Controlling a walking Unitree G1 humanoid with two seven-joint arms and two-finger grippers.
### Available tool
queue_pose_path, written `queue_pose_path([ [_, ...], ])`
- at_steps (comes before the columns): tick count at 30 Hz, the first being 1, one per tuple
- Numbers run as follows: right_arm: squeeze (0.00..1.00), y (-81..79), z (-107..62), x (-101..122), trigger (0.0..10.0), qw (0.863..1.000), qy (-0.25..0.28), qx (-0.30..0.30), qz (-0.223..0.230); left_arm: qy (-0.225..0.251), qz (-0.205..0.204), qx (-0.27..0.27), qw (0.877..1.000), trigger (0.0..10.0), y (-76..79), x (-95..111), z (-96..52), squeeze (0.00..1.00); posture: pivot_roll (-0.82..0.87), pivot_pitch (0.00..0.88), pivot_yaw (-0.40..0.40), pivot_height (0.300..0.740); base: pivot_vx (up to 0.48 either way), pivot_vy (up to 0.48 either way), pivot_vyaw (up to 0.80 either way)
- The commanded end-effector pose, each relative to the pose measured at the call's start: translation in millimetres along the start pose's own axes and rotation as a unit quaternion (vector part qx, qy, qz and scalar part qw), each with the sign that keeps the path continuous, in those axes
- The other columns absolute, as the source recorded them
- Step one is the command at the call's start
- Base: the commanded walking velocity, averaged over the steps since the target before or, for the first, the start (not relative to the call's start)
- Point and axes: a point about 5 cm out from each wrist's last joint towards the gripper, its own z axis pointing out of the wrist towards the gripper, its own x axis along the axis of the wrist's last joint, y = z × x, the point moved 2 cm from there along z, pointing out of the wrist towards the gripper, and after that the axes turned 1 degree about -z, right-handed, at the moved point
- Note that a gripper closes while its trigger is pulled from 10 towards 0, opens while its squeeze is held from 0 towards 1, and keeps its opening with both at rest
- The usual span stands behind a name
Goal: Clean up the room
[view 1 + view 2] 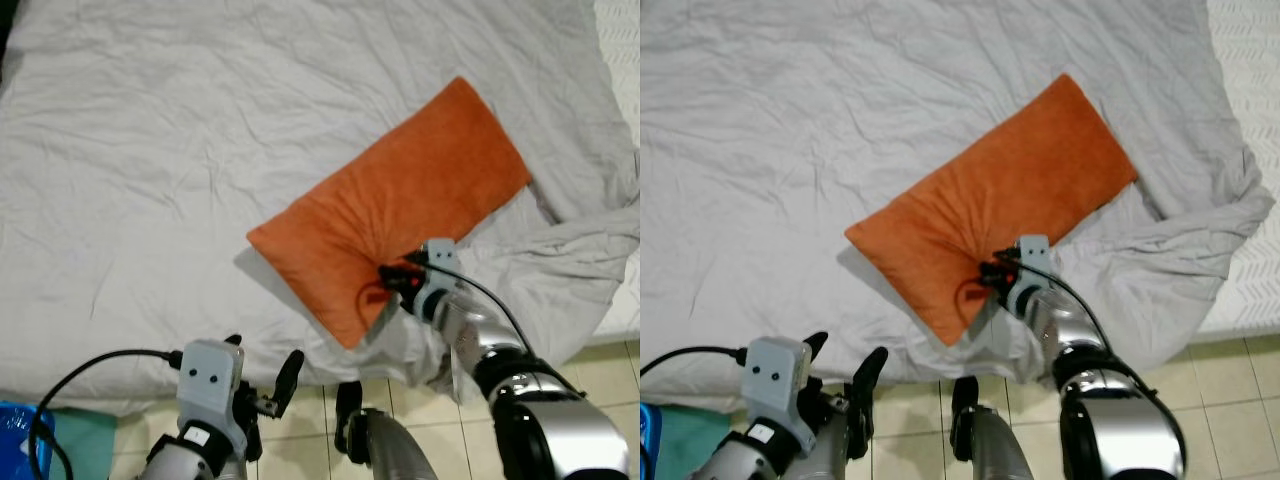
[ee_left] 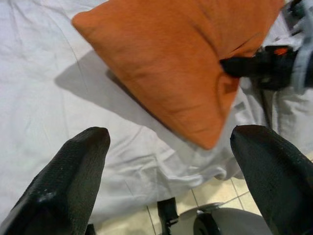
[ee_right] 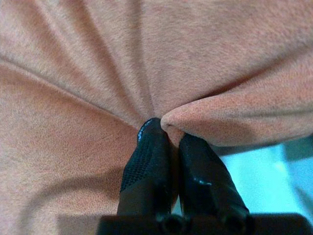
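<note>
Head pair looks steeply down from above the bed [image 1: 150, 150], both eyes catching the same orange cushion [image 1: 400, 200] and floor tiles [image 1: 600, 370], the right eye's framing shifted a little sideways. Left wrist camera sits low by the bed edge, looking between its two fingers [image 2: 68, 181] at the cushion's near corner. Right wrist camera is pressed right up close, cushion fabric bunched at its fingers [image 3: 146, 161].
</note>
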Motion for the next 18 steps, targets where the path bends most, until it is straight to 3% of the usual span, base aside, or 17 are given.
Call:
queue_pose_path([
  [1,0.00,30.0,-16.3,-5,0.0,0.997,-0.034,-0.036,-0.054,-0.018,-0.007,-0.006,1.000,10.0,4.0,-13,1.3,0.00,0.00,0.592,-0.128,0.740,0.000,0.000,0.00],
  [2,0.00,30.0,-16.3,-5,0.0,0.997,-0.034,-0.036,-0.054,-0.018,-0.007,-0.006,1.000,10.0,4.0,-13,1.3,0.00,0.00,0.592,-0.128,0.740,0.000,0.000,0.00],
  [4,0.00,41.9,-23.1,16,0.0,0.991,-0.029,-0.031,-0.126,-0.010,-0.008,-0.009,1.000,10.0,4.4,-16,9.1,0.00,-0.02,0.546,-0.130,0.740,0.000,0.000,0.00],
  [7,0.00,61.5,-36.2,43,0.0,0.982,-0.022,-0.044,-0.181,-0.005,-0.011,-0.015,1.000,10.0,5.2,-21,18.1,0.00,-0.02,0.511,-0.128,0.740,0.000,0.000,0.00],
  [13,0.00,69.3,-43.6,56,0.0,0.976,-0.006,-0.051,-0.209,-0.006,-0.009,-0.017,1.000,10.0,6.5,-27,23.4,0.00,-0.02,0.469,-0.123,0.740,0.000,0.000,0.00],
  [14,0.00,70.6,-48.2,70,0.0,0.976,0.037,-0.061,-0.208,-0.005,-0.008,-0.013,1.000,10.0,5.7,-33,26.4,0.00,-0.02,0.416,-0.123,0.740,0.000,0.000,0.00],
  [16,0.00,71.0,-51.2,75,0.0,0.975,0.057,-0.065,-0.203,-0.003,-0.007,-0.010,1.000,10.0,5.2,-34,27.6,0.00,-0.02,0.416,-0.123,0.740,0.000,0.000,0.00],
  [18,0.00,72.4,-60.6,76,0.0,0.969,0.085,-0.072,-0.219,0.003,-0.010,0.000,1.000,10.0,3.4,-35,34.1,0.00,-0.01,0.351,-0.117,0.740,0.000,0.000,0.00],
])
